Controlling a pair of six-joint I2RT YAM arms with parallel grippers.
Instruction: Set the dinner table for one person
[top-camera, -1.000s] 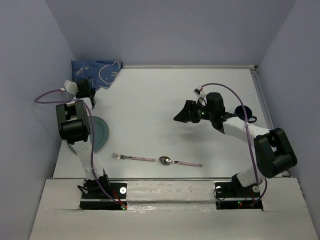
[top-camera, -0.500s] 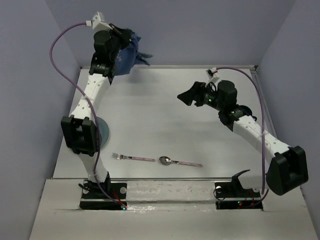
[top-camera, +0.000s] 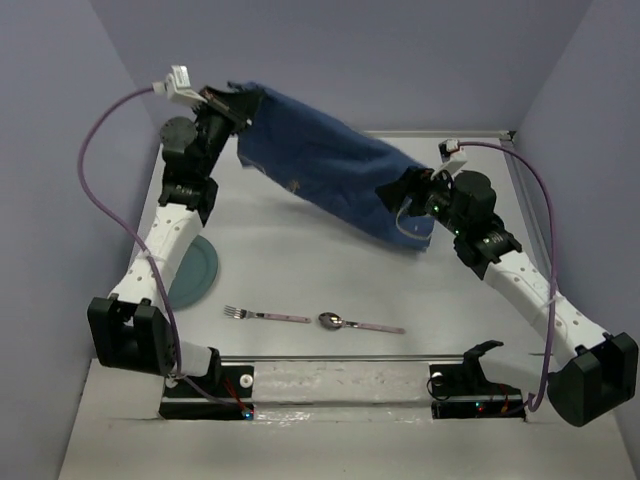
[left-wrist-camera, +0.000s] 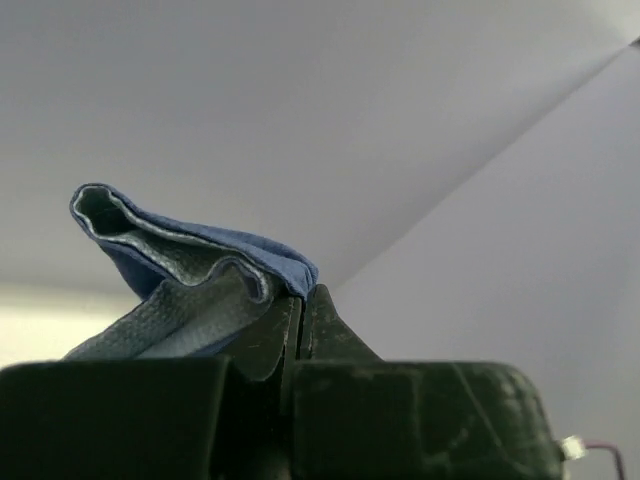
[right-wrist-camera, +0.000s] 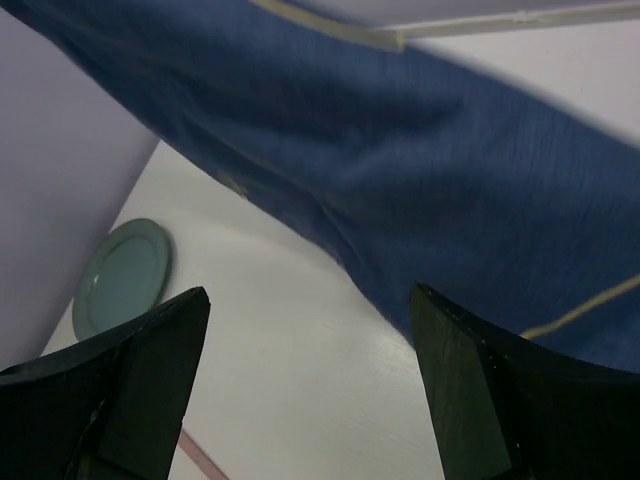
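Observation:
My left gripper (top-camera: 237, 101) is raised high over the back left of the dinner table (top-camera: 300, 270) and is shut on one end of a dark blue cloth (top-camera: 320, 165). In the left wrist view the jaws (left-wrist-camera: 300, 296) pinch a bunched fold of the cloth (left-wrist-camera: 190, 270). The cloth hangs stretched in the air, sloping down to the right. My right gripper (top-camera: 393, 196) is open beside its lower end. In the right wrist view the cloth (right-wrist-camera: 400, 150) spans the top, beyond my open right gripper (right-wrist-camera: 310, 295), with nothing between the fingers.
A teal plate (top-camera: 196, 270) lies at the table's left edge and also shows in the right wrist view (right-wrist-camera: 120, 275). A fork (top-camera: 266, 316) and a spoon (top-camera: 350, 323), both with pink handles, lie near the front edge. Purple walls close in the table.
My left arm lifted the cloth from the back left corner and swung it out over the table, so that it unfurled. My right gripper moved right and lies beside the cloth's lower end.

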